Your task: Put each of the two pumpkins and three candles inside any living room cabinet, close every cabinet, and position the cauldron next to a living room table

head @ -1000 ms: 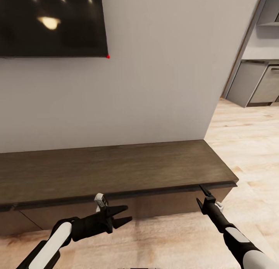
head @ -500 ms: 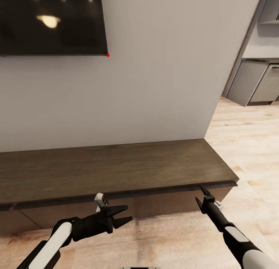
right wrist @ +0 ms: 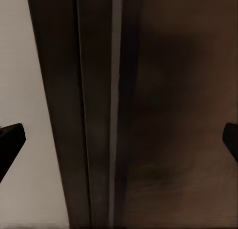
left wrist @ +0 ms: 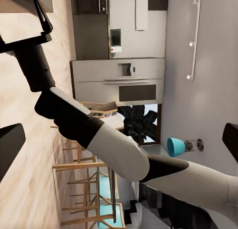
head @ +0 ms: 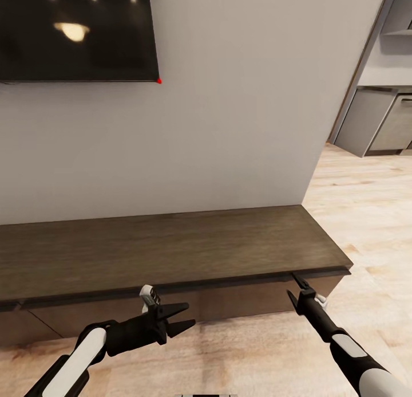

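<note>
Right gripper [head: 298, 287], spread wide, is nosing under the cabinet [head: 171, 245] lip at 5 o'clock; should hook squarely. Left gripper [head: 182, 318] is hanging unclenched.

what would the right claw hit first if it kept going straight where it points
Most likely the cabinet: the right claw, open, points at the groove under its top edge, at the right end of the front. Depth is hard to judge, but it looks very close.
</note>
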